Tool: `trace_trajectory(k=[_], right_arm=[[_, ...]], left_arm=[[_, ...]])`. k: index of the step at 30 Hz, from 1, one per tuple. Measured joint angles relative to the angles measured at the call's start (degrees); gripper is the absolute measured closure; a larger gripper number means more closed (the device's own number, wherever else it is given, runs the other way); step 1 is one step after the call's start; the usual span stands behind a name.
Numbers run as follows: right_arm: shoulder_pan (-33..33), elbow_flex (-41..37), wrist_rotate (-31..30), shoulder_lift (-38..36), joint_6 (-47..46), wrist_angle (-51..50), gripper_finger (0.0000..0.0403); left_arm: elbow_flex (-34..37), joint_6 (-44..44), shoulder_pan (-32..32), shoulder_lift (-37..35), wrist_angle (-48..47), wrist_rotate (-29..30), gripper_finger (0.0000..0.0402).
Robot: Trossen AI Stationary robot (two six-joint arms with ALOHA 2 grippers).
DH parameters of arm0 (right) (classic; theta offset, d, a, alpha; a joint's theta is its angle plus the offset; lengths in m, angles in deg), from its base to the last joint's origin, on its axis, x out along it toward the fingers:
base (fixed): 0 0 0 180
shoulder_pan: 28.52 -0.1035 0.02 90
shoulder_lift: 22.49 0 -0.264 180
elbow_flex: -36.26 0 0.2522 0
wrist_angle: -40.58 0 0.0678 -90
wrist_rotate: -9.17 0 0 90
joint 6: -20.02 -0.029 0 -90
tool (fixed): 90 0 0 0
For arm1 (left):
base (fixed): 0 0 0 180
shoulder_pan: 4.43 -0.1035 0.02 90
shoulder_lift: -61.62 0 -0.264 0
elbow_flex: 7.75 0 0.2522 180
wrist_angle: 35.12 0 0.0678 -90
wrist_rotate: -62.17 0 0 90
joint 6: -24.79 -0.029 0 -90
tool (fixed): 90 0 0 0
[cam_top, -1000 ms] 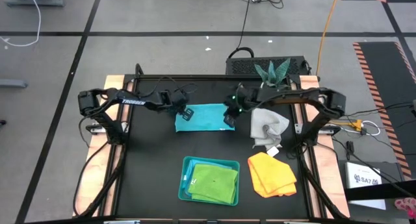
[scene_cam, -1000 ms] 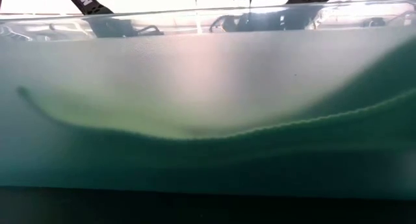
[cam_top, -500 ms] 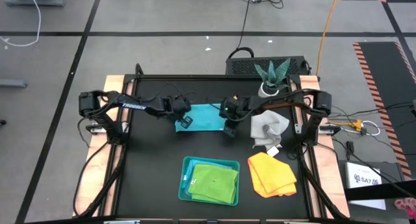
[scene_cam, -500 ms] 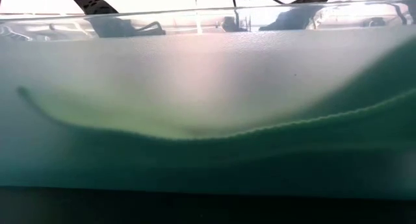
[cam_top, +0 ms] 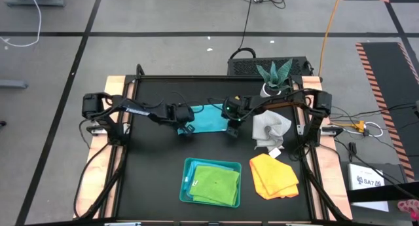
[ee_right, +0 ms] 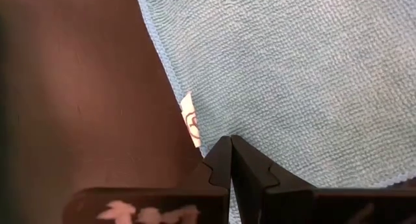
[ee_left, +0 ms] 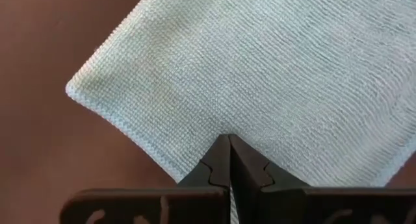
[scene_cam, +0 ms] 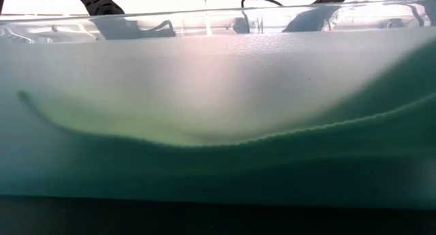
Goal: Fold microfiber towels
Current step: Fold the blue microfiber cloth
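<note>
Both pincers moved toward the front, pinching turquoise towel edges between them.

The turquoise towel now looks narrower; the left gripper has moved toward 6 o'clock.

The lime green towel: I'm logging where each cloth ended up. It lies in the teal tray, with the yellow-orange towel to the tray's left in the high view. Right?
Not quite. The lime green towel does lie in the teal tray, but the high view shows the yellow-orange towel on the tray's right, not its left.
</note>
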Motion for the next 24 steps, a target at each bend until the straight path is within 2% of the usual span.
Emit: trace_trajectory(k=[5, 12, 24], right_arm=[[1.3, 0.0, 0.0, 0.0, 2.4, -0.5, 0.0403], [4.7, 0.0, -0.1, 0.0, 5.9, -0.8, 0.0403], [9.3, 0.1, 0.0, -0.1, 14.5, -4.3, 0.0403]], left_arm=[[-0.2, 3.2, 2.1, 2.4, 1.5, 0.1, 0.0400], [-1.1, 5.8, 4.6, 2.3, 2.7, -4.8, 0.0399], [-1.1, 13.8, 8.8, 2.3, 2.8, -5.9, 0.0398]])
